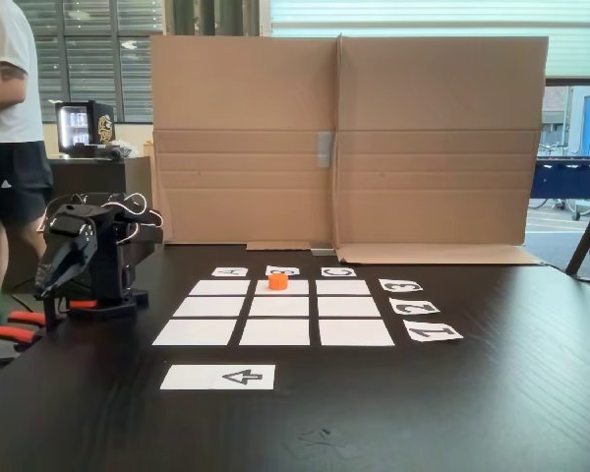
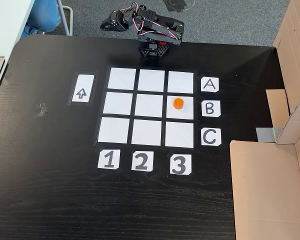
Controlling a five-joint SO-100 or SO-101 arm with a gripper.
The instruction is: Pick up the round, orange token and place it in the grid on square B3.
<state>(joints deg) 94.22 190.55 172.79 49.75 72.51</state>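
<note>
The orange token (image 1: 277,281) (image 2: 178,103) rests on square B3 (image 1: 300,288) (image 2: 180,114), the middle-row rectangle of the grid (image 1: 278,331) (image 2: 149,105), in line with the "B" card (image 2: 210,108) and the "3" card (image 2: 179,164). Nothing touches it. The arm sits folded at the table edge beside the A row. Its gripper (image 1: 45,288) (image 2: 104,25) hangs well away from the token, pointing more sideways than down, jaws together and holding nothing.
A white strip with a black arrow (image 1: 218,377) (image 2: 82,89) lies beside the grid. A cardboard wall (image 1: 344,147) (image 2: 275,170) stands behind the letter cards. Orange clamps (image 1: 10,332) hold the arm's base. A person (image 1: 5,147) stands beyond the table.
</note>
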